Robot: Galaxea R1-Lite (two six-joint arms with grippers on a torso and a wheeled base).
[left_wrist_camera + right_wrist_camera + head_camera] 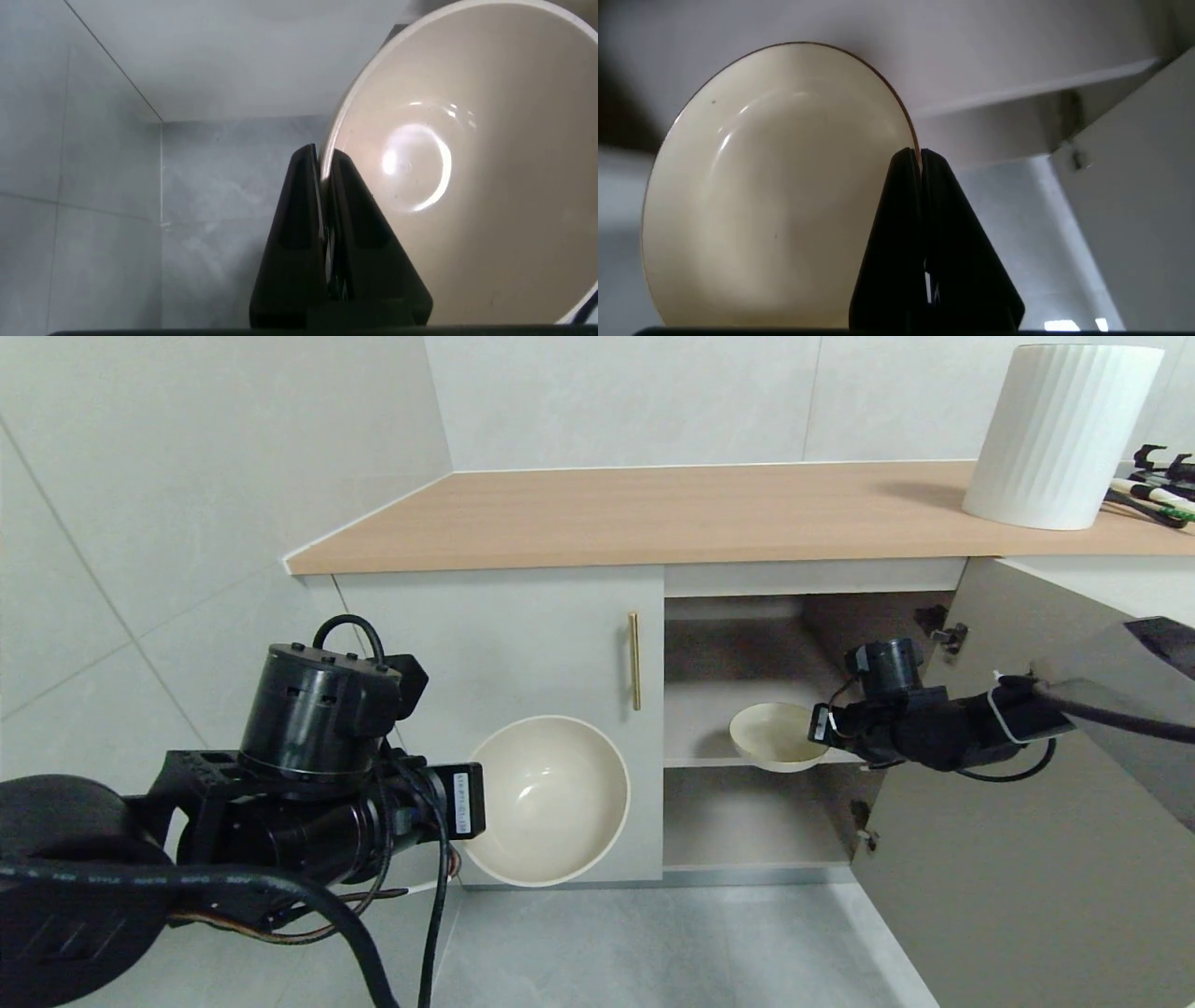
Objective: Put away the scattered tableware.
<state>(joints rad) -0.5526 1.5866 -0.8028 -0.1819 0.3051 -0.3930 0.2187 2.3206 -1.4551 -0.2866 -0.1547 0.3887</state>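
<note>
Pinching the rim of the big bowl (467, 168), the left gripper (323, 166) is clamped narrow on it. The bowl is tilted, hollow facing the head camera, low in front of the closed door (523, 644) and near its handle (634, 660). Farther right, the right gripper (922, 163) is closed tight on the rim of the small bowl (775, 177), held at the front edge of the shelf (709, 728) inside the cabinet; whether it rests there I cannot tell. The open door (1008, 859) stands just beside that arm. Beyond, the counter (672, 513) carries a ribbed white cylinder (1060, 434) and pens (1153, 495) at its far right.
</note>
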